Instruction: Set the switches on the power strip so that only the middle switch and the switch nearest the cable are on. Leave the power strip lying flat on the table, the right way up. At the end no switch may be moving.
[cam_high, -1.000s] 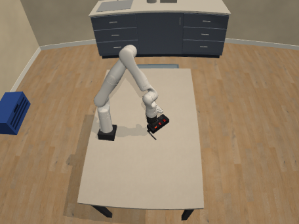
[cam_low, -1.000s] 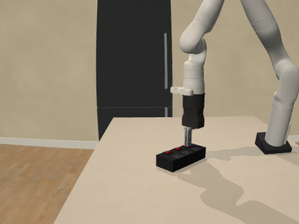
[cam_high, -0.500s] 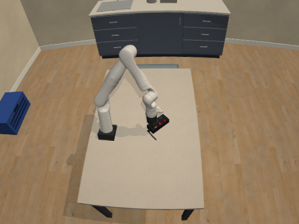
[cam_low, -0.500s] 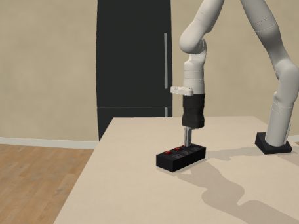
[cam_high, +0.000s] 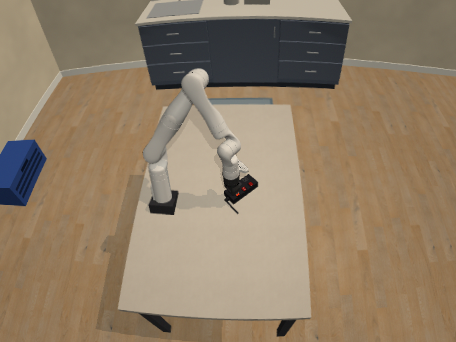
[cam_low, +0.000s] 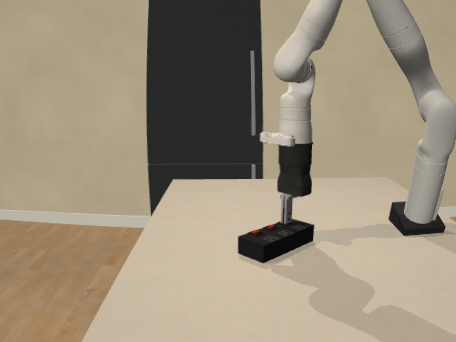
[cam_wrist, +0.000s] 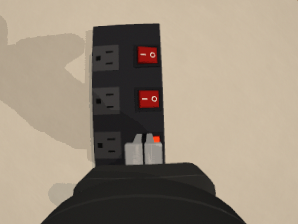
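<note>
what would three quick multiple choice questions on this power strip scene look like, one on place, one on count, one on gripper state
1. Where are the gripper fingertips?
A. over the far switch
B. at the switch nearest the wrist camera
C. beside the arm's base

2. How many red switches does the power strip show, counting the one partly hidden?
A. two
B. three
C. five

3. How do the fingers stand?
A. spread wide
B. shut together, holding nothing
C. clamped on the cable

Answers:
1 B, the fingertips cover that switch in the wrist view.
2 B, two show fully and a third peeks out behind the fingers.
3 B, the two fingers sit side by side with nothing between them.
</note>
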